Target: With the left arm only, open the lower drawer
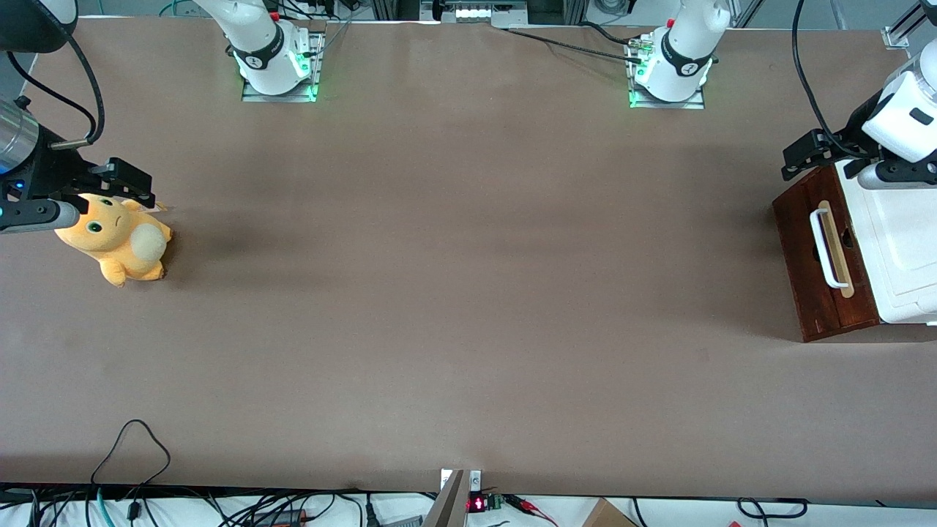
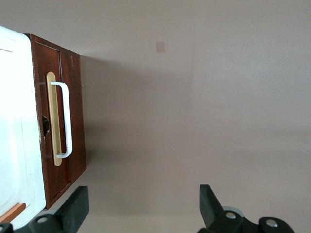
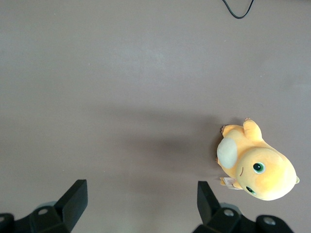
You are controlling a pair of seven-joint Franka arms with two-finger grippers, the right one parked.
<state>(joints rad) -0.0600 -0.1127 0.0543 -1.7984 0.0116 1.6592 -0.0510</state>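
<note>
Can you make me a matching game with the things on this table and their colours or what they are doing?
Things:
1. lower drawer
2. handle
3. plush toy
4. gripper

Descriptions:
A. orange-yellow, lying on the table toward the parked arm's end
B. black, open, above the table just in front of the drawer front
C. dark red-brown wood, closed
D. white bar on a pale wood strip

Pairs: 1-C, 2-D, 3-A, 4-B

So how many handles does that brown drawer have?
1. The white handle sits on the drawer front; no other shows. The hand hangs open above the drawer's edge farther from the camera.
</note>
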